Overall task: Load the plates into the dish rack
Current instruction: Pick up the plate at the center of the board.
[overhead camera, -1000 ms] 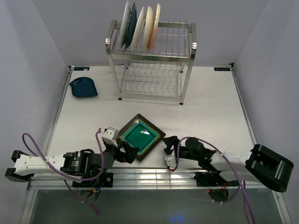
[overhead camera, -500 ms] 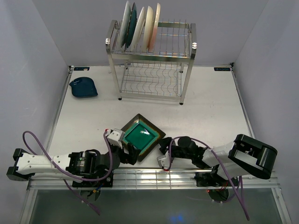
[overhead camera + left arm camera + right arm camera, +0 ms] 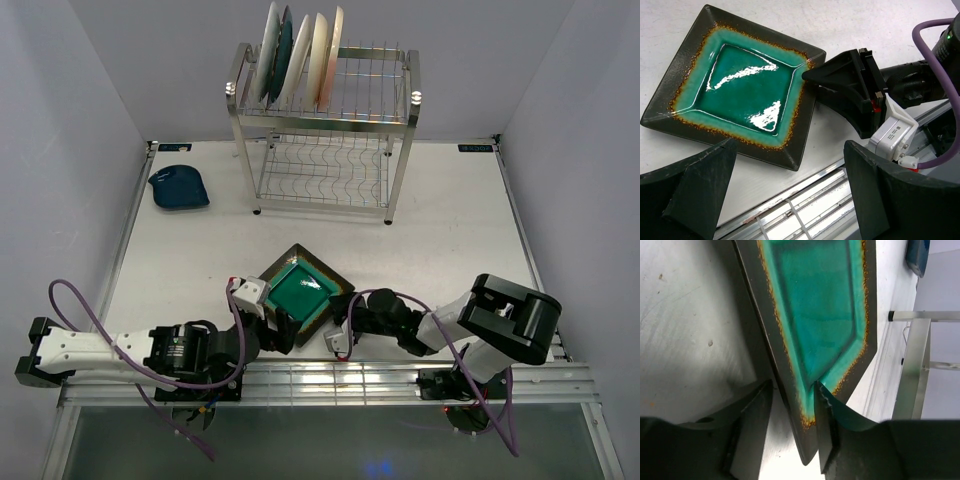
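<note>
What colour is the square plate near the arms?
The square plate: glossy green centre, dark rim; clearest in left wrist view.

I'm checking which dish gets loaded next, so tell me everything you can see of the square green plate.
The square green plate looks like glazed ceramic: a glossy teal-green well, a speckled orange-brown band around it, and a wide matte dark rim. It lies empty and face up on the white table, turned like a diamond, near the front edge. The right gripper straddles its right corner, a finger on each side of the rim; whether they pinch it yet is unclear.
</note>
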### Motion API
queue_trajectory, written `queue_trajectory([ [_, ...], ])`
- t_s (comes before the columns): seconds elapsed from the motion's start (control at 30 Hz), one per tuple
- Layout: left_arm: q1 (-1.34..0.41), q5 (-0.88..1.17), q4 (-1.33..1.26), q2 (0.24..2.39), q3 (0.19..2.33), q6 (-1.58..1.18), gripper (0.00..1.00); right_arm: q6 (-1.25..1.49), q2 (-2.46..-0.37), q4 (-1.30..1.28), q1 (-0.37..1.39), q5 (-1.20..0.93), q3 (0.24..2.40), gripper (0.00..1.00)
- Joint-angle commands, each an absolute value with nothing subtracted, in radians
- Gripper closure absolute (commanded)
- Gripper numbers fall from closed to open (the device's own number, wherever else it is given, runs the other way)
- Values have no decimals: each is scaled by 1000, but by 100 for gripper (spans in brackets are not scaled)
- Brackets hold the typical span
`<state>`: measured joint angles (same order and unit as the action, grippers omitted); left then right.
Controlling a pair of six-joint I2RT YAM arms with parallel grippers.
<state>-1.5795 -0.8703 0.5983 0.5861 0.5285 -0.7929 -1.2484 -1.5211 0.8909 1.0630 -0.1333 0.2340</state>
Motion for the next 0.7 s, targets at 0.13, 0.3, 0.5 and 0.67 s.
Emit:
queue_trajectory([
  [0.13, -1582, -859, 574, 620, 568, -752, 2, -1273, -1600, 1052, 1088, -81, 252, 69],
  [0.3, -1582, -865, 569, 652, 587, -723, 2, -1256, -1586, 1045, 1094, -92, 250, 90],
  [0.5, -1580, -865, 529, 680, 601, -654, 2, -1213, -1435, 818, 1098, -146, 275, 92],
  [0.67, -1580, -836, 436, 667, 606, -546, 2, -1166, -1304, 609, 1097, -193, 307, 92],
])
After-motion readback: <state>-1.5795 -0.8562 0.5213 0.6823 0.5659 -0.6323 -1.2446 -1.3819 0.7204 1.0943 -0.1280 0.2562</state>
